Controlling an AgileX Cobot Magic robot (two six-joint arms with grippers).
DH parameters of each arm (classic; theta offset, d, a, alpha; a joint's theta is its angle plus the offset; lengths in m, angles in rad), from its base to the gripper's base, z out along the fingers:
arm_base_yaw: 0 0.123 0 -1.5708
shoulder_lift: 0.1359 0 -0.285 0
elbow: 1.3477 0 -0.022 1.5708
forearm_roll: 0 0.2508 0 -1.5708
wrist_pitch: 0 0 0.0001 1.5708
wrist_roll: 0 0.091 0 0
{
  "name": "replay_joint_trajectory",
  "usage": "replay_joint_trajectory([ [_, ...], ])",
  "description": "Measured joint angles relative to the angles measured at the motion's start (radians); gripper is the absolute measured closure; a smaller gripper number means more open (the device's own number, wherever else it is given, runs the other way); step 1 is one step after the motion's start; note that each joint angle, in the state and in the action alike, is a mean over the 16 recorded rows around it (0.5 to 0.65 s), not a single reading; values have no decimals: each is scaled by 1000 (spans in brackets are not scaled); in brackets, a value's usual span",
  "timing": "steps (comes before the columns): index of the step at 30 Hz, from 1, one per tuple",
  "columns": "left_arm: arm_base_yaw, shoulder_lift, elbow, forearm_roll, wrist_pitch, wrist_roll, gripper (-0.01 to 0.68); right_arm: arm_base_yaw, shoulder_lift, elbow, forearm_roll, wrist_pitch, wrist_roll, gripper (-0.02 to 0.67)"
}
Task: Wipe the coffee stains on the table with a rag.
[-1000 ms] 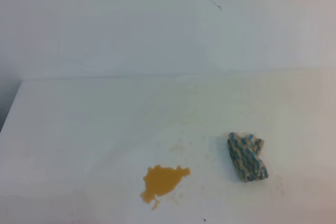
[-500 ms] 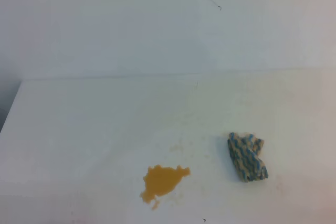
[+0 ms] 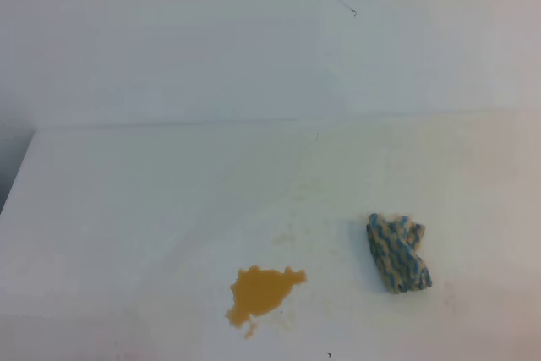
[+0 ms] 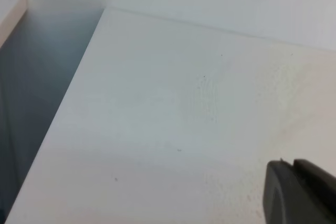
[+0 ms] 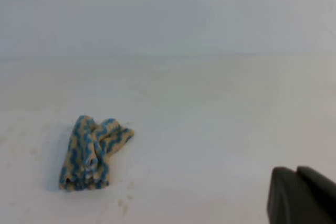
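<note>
On the near part of the table (image 3: 127, 209), your rag (image 3: 398, 253) lies loose to the right of the coffee stains (image 3: 261, 291), untouched, so grab it first; both grippers' jaw states I cannot tell.

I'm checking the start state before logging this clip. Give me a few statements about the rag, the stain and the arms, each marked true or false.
1. The rag lies right of the coffee stains in the high view. True.
2. The rag covers the stain. False: bare table separates them.
3. A gripper holds the rag. False: it lies untouched.
4. The high view shows no arm. True.
5. The stain is orange-brown. True.
</note>
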Motion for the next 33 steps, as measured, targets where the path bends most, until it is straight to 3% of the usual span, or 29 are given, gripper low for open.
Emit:
replay_joint_trajectory([
  [11,0,0,0,0,1,0,674,0,0,0,72,-105,0,651],
  [23,0,0,0,0,0,0,674,0,0,-4,333,-572,124,651],
  [28,0,0,-3,0,2,0,674,0,0,-44,292,-721,209,651],
  [33,0,0,-6,0,4,0,674,0,0,-131,132,-764,251,651],
])
